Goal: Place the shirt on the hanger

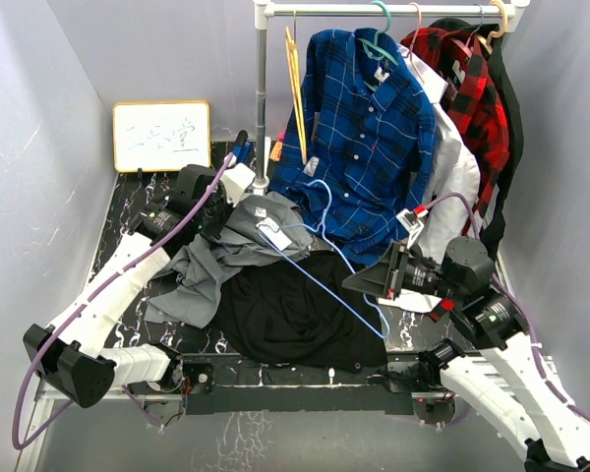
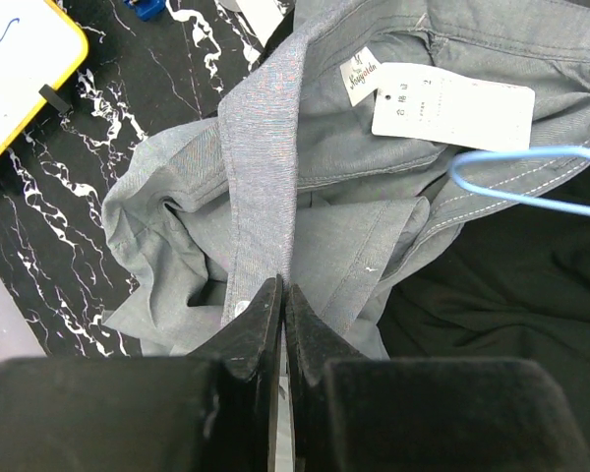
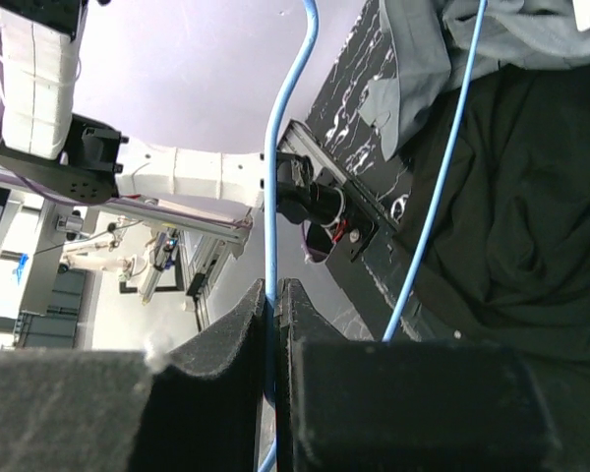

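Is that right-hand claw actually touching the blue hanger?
Touching. The right wrist view shows the hanger wire pinched between the shut fingers of the right gripper.

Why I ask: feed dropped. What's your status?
Left gripper shut on shirt placket. Right gripper shut on hanger wire. Hanger end hangs above shirt by label. Black cloth alongside shirt.

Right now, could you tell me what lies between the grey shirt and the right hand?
The top view shows the black cloth filling that stretch between the shirt and the right hand, with the hanger held above it.
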